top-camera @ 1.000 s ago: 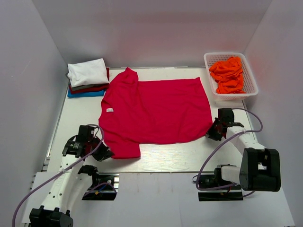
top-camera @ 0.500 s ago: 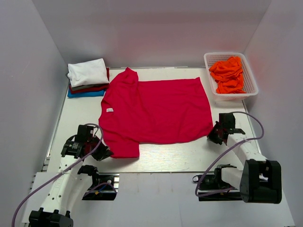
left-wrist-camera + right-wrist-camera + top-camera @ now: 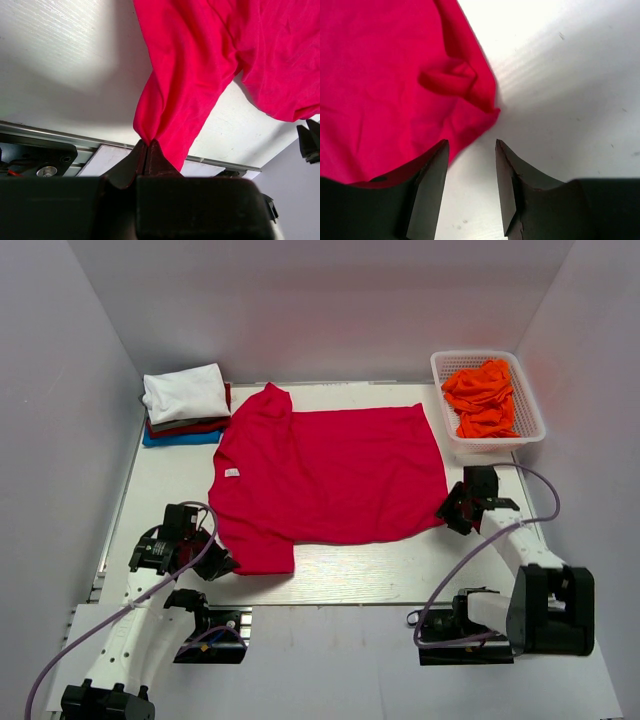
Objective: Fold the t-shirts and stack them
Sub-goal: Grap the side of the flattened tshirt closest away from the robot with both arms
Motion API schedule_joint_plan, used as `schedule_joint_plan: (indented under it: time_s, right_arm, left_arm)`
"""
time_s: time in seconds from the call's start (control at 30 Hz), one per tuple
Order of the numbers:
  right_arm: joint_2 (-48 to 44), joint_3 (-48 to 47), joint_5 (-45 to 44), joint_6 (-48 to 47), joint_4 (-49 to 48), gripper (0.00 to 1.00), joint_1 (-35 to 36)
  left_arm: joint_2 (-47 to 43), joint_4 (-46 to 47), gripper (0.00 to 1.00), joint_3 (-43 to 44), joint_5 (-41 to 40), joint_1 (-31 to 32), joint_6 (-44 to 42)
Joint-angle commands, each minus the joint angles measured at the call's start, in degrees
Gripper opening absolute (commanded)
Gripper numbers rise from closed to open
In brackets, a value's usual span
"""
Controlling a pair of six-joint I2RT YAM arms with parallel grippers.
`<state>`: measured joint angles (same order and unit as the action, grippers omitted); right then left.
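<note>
Clenched tight at the left end effector (image 3: pixel 147 146) on a bunched edge of the crimson t-shirt (image 3: pixel 330 475), with the rest spread rumpled on the desk (image 3: pixel 350 575) ahead and to the right. Parted at the right end effector (image 3: pixel 471 147), gripping nothing. Just ahead of that gap and leftward, the same shirt's hem corner, rumpled on the desk.

Pale grey-lilac walls (image 3: pixel 320 310) on three sides — white table (image 3: pixel 350 578), soft even light
</note>
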<state>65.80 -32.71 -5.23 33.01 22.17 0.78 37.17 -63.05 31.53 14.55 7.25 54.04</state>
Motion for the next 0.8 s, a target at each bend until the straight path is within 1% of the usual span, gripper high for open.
schedule_joint_plan:
  time_s: [0.0,0.03,0.17,0.2,0.23,0.27,0.3,0.33,0.37,0.53,0.63,0.7,0.77]
  right_arm:
    - [4.33,-3.33,-0.13,2.05,-4.14,0.49,-0.07]
    - [6.34,-3.33,0.22,2.23,-5.20,0.49,0.01]
    - [9.08,-3.24,0.05,2.76,-5.91,0.47,-0.16]
    - [9.43,-1.93,-0.12,2.84,-6.26,0.47,-0.07]
    - [9.70,-1.57,-0.13,2.84,-6.53,0.46,-0.07]
    - [9.96,-1.05,-0.13,2.84,-7.05,0.42,-0.07]
    - [10.14,-0.43,-0.13,2.76,-7.32,0.36,-0.07]
    - [10.31,-0.08,0.40,2.23,-7.23,0.25,0.01]
    - [10.14,0.45,0.23,2.23,-6.62,0.00,-0.16]
    - [3.22,2.47,-0.83,1.18,0.84,0.00,-0.07]
    - [-0.83,3.18,-1.71,0.91,5.14,0.00,-0.16]
    - [-2.07,3.53,-0.57,-0.05,5.86,0.00,-0.07]
    - [-2.34,2.83,-0.13,-0.75,6.13,0.00,0.01]
  left_arm:
    - [-0.43,-0.94,0.01,0.73,0.31,0.14,-0.34]
    - [-0.43,-0.94,0.01,1.25,0.31,0.14,-0.34]
    - [-0.96,-1.46,0.01,1.87,-0.83,0.14,-0.34]
    - [-1.48,-1.47,0.01,2.48,-0.83,0.14,-0.34]
    - [-1.48,-1.47,0.01,2.48,-0.83,0.14,-0.34]
    - [-2.18,-1.47,0.01,2.49,-0.83,0.14,-0.34]
    - [-2.19,-1.99,0.01,2.49,-0.83,0.14,-0.34]
    - [-2.19,-1.99,0.01,2.49,-0.83,0.14,-0.34]
    - [-2.71,-2.60,0.01,2.49,-0.83,0.14,-0.34]
    - [-3.76,-5.41,0.01,2.49,0.21,0.14,-0.34]
    - [-4.30,-5.42,0.01,3.01,0.84,0.14,-0.34]
    - [-4.30,-5.42,0.02,3.01,1.36,0.14,-0.34]
    - [-3.60,-1.58,0.02,3.01,3.02,0.14,-0.87]
